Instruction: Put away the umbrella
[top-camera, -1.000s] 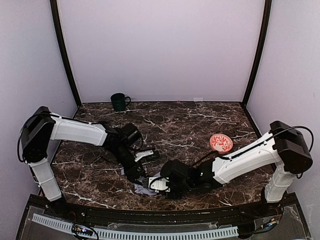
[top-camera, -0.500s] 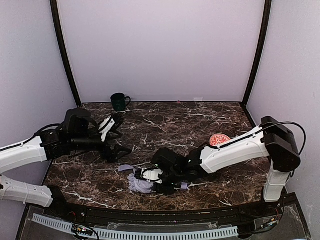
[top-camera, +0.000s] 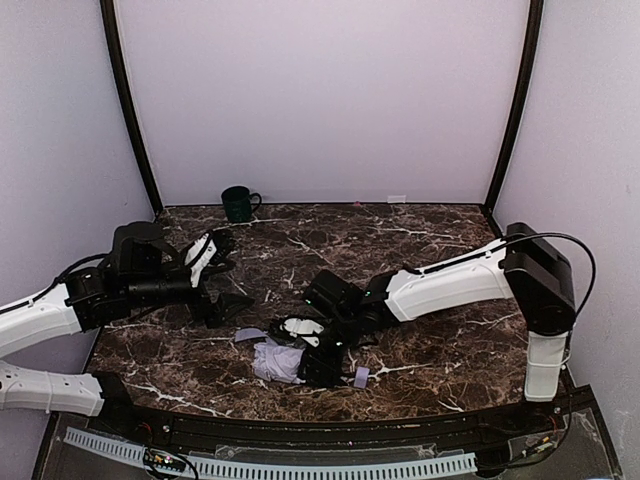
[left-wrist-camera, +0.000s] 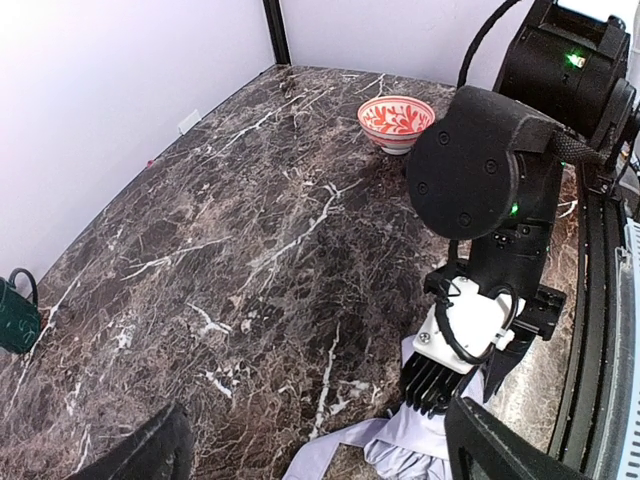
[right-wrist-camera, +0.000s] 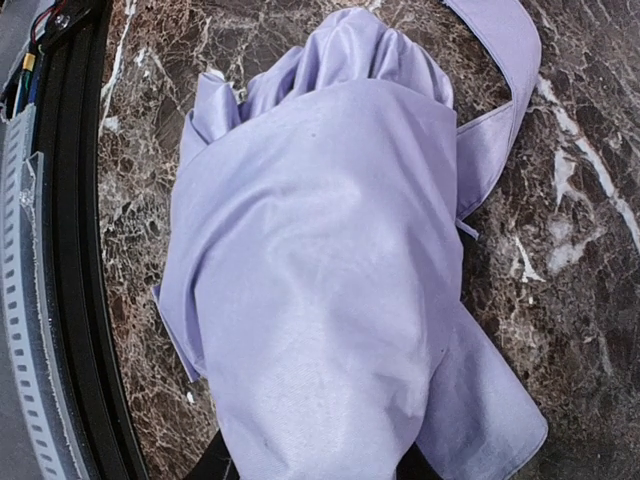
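Observation:
The umbrella (top-camera: 274, 361) is a crumpled pale lavender bundle on the marble table near the front edge, with a loose strap (top-camera: 250, 335) at its left and a small lavender handle (top-camera: 360, 377) to its right. My right gripper (top-camera: 312, 365) is low over the bundle and shut on the umbrella. In the right wrist view the fabric (right-wrist-camera: 320, 260) fills the frame and drapes over my gripper (right-wrist-camera: 312, 445), and only black finger bases show. My left gripper (top-camera: 232, 272) is open and empty, raised behind and left of the bundle. Its view shows the fabric (left-wrist-camera: 420, 445) under the right wrist.
A dark green mug (top-camera: 238, 203) stands at the back left, also in the left wrist view (left-wrist-camera: 15, 315). The red-patterned bowl (left-wrist-camera: 397, 122) sits on the right side, hidden behind the right arm in the top view. The black front rail (right-wrist-camera: 80, 300) runs just beside the umbrella.
My left gripper has left the umbrella, lifted and pulled back to the left, open. My right gripper has stayed low on the bundle at the front of the table.

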